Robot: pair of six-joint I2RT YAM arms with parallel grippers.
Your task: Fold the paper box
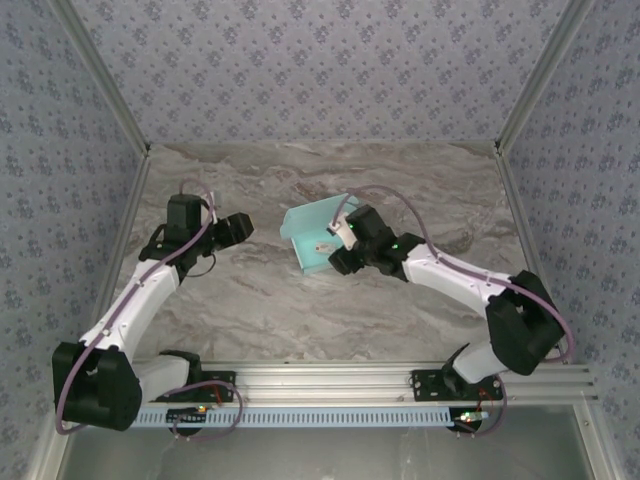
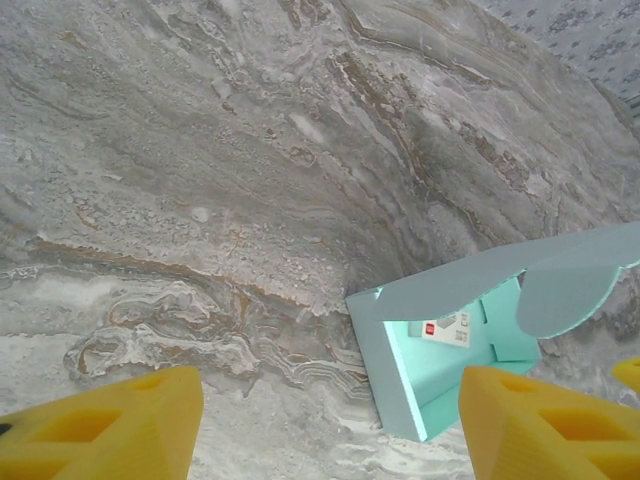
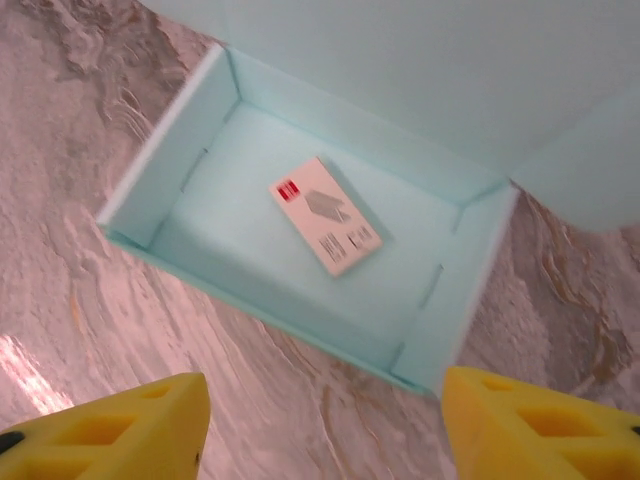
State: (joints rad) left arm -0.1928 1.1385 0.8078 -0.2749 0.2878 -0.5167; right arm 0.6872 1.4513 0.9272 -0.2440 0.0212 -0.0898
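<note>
The paper box [image 1: 303, 232] is a mint card tray standing on the marble table, its lid flap raised at the back. In the right wrist view the paper box [image 3: 300, 270] has all walls up and a small white tag with a red mark [image 3: 328, 215] lying on its floor. My right gripper [image 3: 325, 432] hovers open just off the box's near wall, with nothing between its yellow fingers [image 3: 540, 425]. My left gripper [image 2: 325, 440] is open too, a short way left of the paper box [image 2: 395, 360], and holds nothing. From above, the left gripper [image 1: 243, 228] and right gripper [image 1: 338, 250] flank the box.
The marble table [image 1: 250, 300] is bounded by patterned walls at the back and sides, with a metal rail [image 1: 330, 378] along the near edge. The curved lid flap [image 2: 565, 290] of the box stands raised behind its open tray.
</note>
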